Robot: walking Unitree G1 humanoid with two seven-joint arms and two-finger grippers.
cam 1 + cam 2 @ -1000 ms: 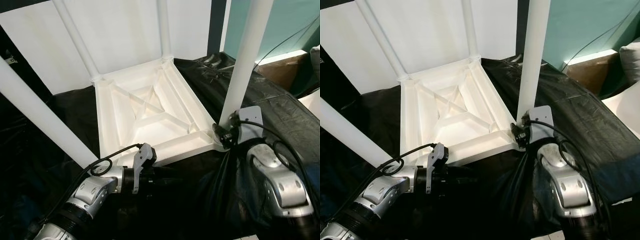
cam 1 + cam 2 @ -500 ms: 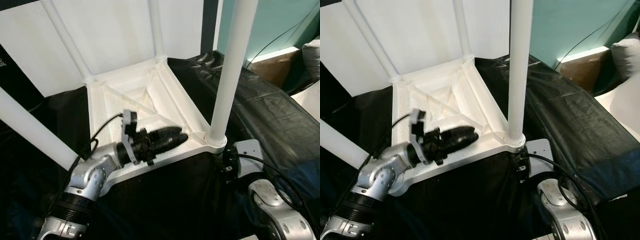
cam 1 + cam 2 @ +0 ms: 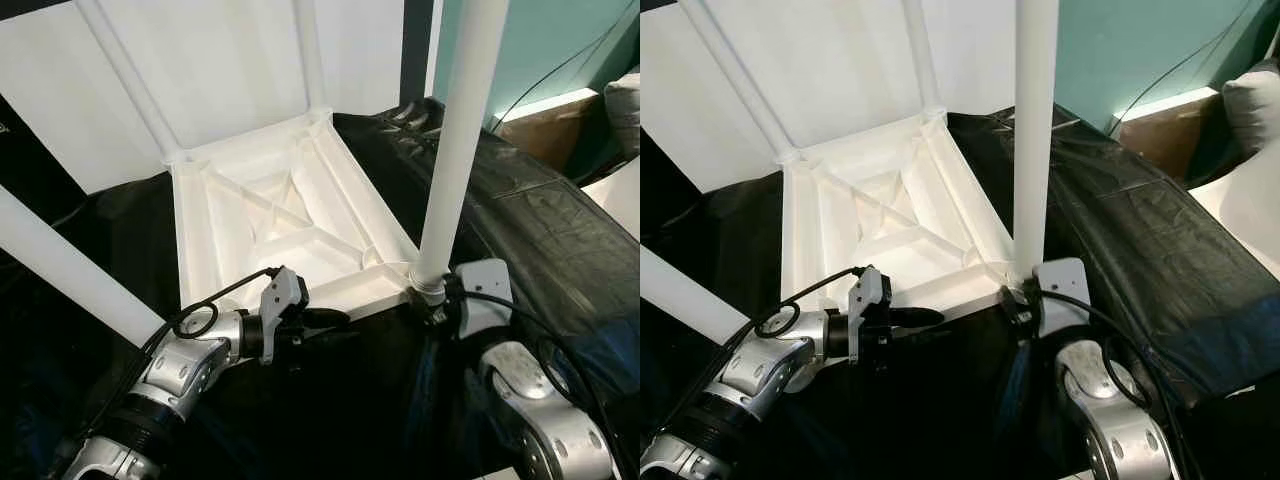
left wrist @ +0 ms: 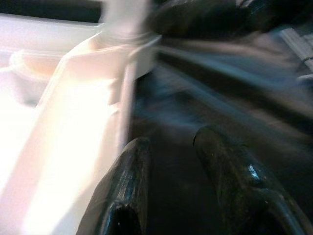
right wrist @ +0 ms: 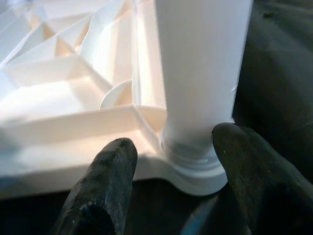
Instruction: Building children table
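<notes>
Our right claw [image 5: 168, 161] sits at the base of the near-right leg [image 3: 455, 150], its two black fingers [image 5: 105, 176] spread on either side of the collar where that leg meets the corner socket; from the wrist view we cannot tell whether the pads actually touch the plastic. In the head views the same claw lies at about 4 o'clock from the middle of the upturned white tabletop [image 3: 290, 215], tucked right against that corner.

Our left claw [image 3: 330, 320] reaches in from 7 o'clock and rests just beside the near edge of the tabletop, over the black cover [image 3: 540, 210]. In the wrist view its fingers [image 4: 124, 191] stand slightly apart with nothing between them, the white rim just beside one finger; that picture is blurred.

The tabletop lies upside down on the black cover, its ribbed underside facing up. Four white legs rise from its corners: two far ones at roughly 11 [image 3: 125, 75] and 12 o'clock [image 3: 308, 50], the near-right one upright, and the near-left one [image 3: 70, 270] slanting out toward 9 o'clock. At 2 o'clock a teal wall [image 3: 560, 40] stands behind a cardboard box [image 3: 545, 125].
</notes>
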